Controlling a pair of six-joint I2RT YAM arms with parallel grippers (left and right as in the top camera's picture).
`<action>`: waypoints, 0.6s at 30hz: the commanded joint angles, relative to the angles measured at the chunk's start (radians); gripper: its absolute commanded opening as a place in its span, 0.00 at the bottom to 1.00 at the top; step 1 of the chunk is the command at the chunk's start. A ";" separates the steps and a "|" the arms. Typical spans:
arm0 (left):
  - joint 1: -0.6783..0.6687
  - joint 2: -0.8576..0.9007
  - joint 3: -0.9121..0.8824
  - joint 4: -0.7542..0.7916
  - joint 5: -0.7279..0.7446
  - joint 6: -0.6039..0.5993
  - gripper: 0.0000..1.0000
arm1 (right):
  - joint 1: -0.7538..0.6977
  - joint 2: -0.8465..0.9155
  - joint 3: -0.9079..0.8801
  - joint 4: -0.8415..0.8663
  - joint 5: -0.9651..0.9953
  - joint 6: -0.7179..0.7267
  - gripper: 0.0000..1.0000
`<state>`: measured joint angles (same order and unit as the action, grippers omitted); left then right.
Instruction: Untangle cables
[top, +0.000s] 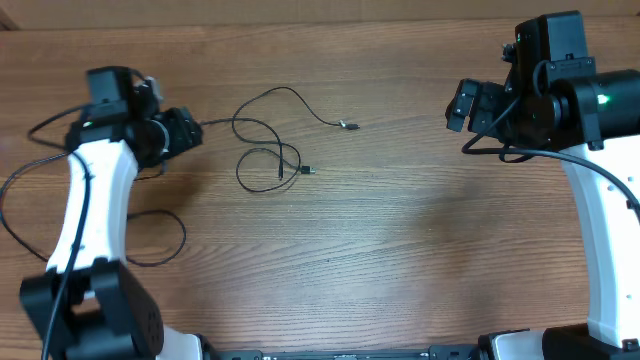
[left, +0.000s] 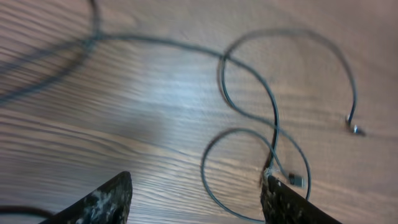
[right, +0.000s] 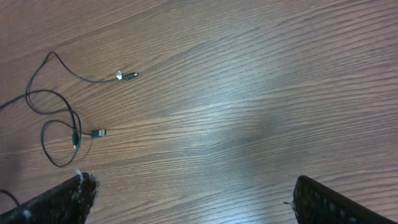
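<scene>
- Table (top: 400, 250): wood-grain top.
- Right gripper (top: 465, 105): two o'clock, fingers spread wide, empty.
- Left gripper (top: 185, 130): nine o'clock, fingers parted, holding nothing.
- Cables (top: 270, 150): looped at ten o'clock, just beside the left gripper (strands cross several times).
- Plug (top: 348, 125): free end; probably best pinched here and drawn toward three o'clock.

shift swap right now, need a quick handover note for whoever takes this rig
left gripper: open, empty, just left of the cables.
right gripper: open, empty, well off to their right.
cables: flat on the table, centre-left, loops crossing; two plugs lie free on the right side, one strand runs toward the left gripper.
done: nothing gripped, loops not undone.
left: pull the loops apart and lay the cables out straight.
</scene>
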<state>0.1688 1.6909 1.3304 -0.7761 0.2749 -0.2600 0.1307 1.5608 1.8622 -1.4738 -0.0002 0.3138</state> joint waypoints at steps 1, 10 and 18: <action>-0.064 0.084 0.014 -0.007 0.041 -0.006 0.63 | -0.003 0.000 0.002 0.005 -0.002 -0.003 1.00; -0.330 0.205 0.014 -0.004 0.092 0.041 0.65 | -0.003 0.000 0.002 0.005 -0.001 -0.003 1.00; -0.531 0.206 0.013 0.015 -0.211 0.081 0.63 | -0.003 0.000 0.002 -0.002 -0.002 -0.003 1.00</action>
<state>-0.3225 1.8851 1.3304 -0.7635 0.2565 -0.2096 0.1307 1.5608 1.8622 -1.4757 -0.0002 0.3138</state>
